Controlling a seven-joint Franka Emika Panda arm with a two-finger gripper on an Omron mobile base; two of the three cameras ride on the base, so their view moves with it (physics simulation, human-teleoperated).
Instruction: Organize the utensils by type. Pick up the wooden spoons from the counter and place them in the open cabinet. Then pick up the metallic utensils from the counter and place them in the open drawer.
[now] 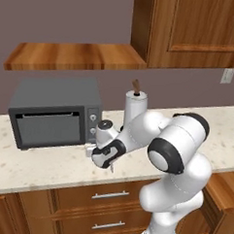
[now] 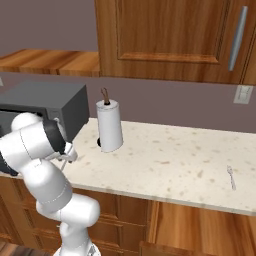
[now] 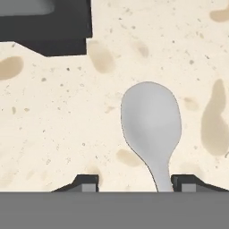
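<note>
My claw (image 3: 134, 182) is hanging spread around a grey spoon (image 3: 151, 123). It is lying on the speckled beige table (image 3: 53, 120) beneath, the dark microwave (image 3: 44, 27) sitting just beyond.

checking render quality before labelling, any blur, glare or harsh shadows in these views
Hand view: the silver spoon is sharp-edged and evenly lit, with no glare; the counter shows soft speckles. Left base view: flat light, only a faint shadow under the microwave. Right base view: the small fork is tiny and slightly soft.
</note>
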